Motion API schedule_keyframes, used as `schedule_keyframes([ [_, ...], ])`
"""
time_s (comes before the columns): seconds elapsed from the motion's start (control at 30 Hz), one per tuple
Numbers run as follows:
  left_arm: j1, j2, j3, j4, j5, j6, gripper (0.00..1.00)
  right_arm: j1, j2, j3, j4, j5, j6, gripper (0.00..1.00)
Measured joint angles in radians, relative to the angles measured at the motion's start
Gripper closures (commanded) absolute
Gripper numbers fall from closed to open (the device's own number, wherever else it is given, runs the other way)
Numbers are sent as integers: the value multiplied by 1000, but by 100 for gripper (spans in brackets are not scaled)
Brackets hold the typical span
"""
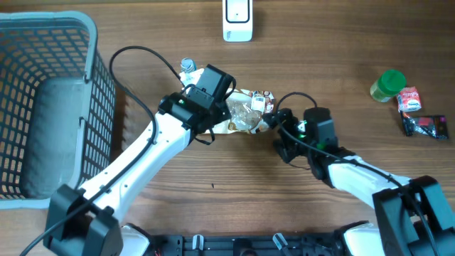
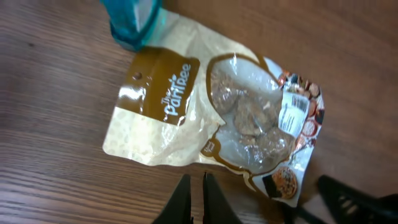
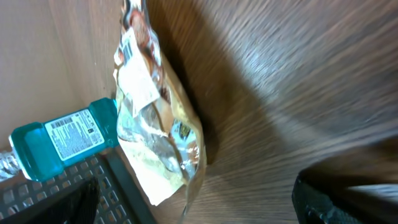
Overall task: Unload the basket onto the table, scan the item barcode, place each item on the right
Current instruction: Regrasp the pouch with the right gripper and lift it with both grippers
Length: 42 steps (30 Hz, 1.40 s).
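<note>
- Left arm (image 1: 142, 153) stretches diagonally forward, its left pincer (image 2: 194, 182) pressed fully together, gripping nothing
- Right arm (image 1: 355, 171) lies low, its right pincer (image 1: 279, 134) spread wide apart

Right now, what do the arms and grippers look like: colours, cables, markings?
Both the left arm and right arm have white shells with black joints. Each carries a looping black cable. The left gripper has thin black tapered fingers; the right gripper is black too. No markings readable.
</note>
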Motion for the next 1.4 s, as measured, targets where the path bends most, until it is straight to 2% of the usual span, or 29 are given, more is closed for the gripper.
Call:
schedule_keyframes([
  [0.23,0,-86,0,-25,-73,-18,94,134,74,-1,158,97,103,0],
  [0.43,0,-91,0,-39,-94,-18,92,151,202,26,348,116,154,2],
  [0.5,0,-91,0,-53,-96,-19,90,151,241,37,398,122,164,12],
  [0.57,0,-91,0,-66,-98,-19,84,151,264,46,410,132,174,27],
  [0.67,0,-91,0,-84,-107,-22,76,151,277,46,404,146,177,42],
  [0.73,0,-91,0,-92,-114,-23,75,151,281,46,392,153,178,53],
  [0.77,0,-91,0,-94,-118,-26,74,151,283,45,384,156,183,64],
  [0.93,0,-91,0,-101,-120,-26,69,150,295,40,354,184,196,95],
  [1.17,0,-91,0,-107,-121,-26,68,150,300,37,357,196,196,95],
  [1.3,0,-91,0,-107,-121,-26,62,145,300,37,357,190,188,95],
  [1.4,0,-91,0,-107,-120,-26,54,119,299,37,352,161,151,95],
])
